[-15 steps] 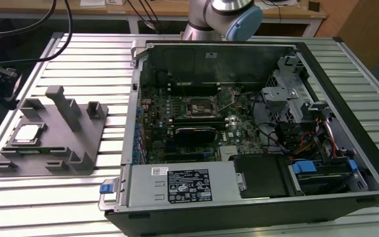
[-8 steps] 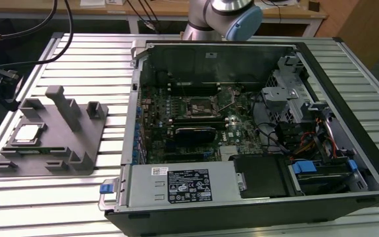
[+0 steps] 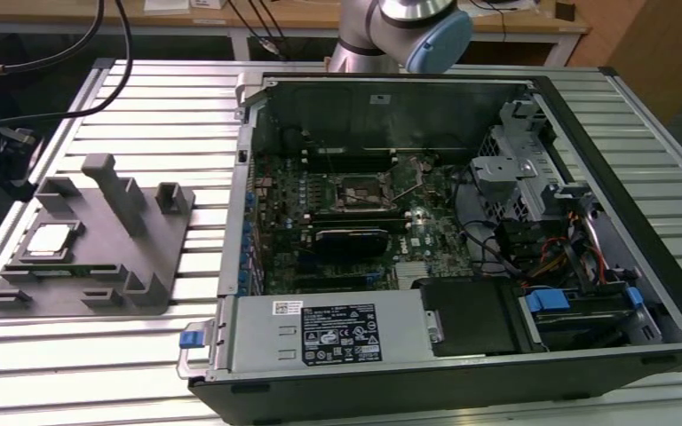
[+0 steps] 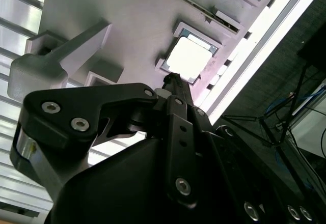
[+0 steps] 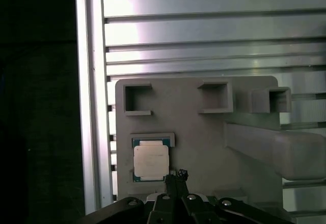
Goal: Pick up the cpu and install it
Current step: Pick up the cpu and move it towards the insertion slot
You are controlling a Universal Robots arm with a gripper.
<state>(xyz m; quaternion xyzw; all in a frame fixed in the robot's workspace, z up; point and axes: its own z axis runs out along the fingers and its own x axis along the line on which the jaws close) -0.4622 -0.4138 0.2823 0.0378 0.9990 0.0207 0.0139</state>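
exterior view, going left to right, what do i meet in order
cpu on the grey fixture → blue latch → motherboard socket → metal drive cage

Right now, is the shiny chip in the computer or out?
Out: the cpu lies flat in the gray holder, beside the case.
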